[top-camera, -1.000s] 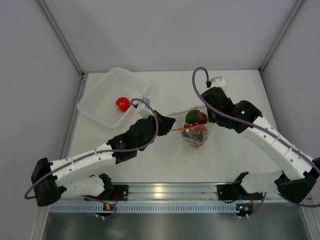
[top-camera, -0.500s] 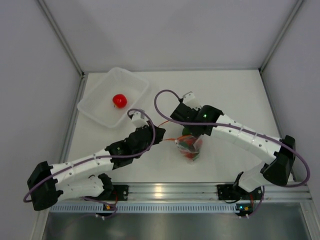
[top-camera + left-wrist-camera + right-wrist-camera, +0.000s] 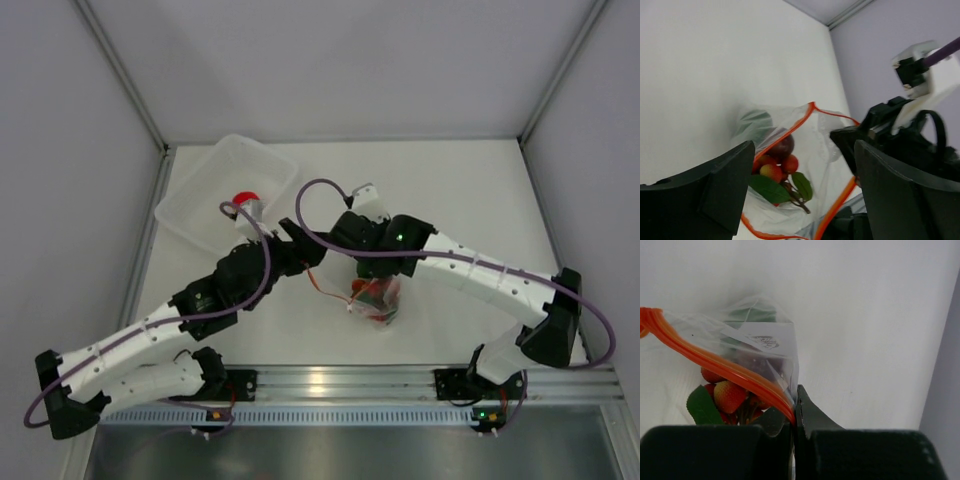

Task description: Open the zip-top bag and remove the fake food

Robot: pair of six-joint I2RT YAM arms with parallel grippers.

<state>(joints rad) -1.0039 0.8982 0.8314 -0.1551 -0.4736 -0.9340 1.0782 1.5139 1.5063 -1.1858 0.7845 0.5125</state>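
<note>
The zip-top bag (image 3: 378, 302) hangs with its orange-red strip (image 3: 715, 360) spread into an open mouth. My right gripper (image 3: 794, 407) is shut on that strip's end and holds the bag up from above (image 3: 380, 272). Inside lie fake food pieces: a cluster of little red balls with green leaves (image 3: 780, 167), a dark maroon ball (image 3: 783, 145) and a green ball (image 3: 752, 315). My left gripper (image 3: 804, 150) is open just left of the bag's mouth (image 3: 300, 245), with nothing between its fingers. A red tomato (image 3: 246, 198) sits in the tub, partly behind my left arm's cable.
A translucent rectangular tub (image 3: 215, 170) stands at the back left, close behind my left wrist. The two wrists are close together over the middle of the white table (image 3: 470, 190). Grey walls enclose the table on three sides.
My left gripper has let go of the bag's strip, opened and drawn back to the left. My right gripper swung in over the bag and keeps hold of the strip.
</note>
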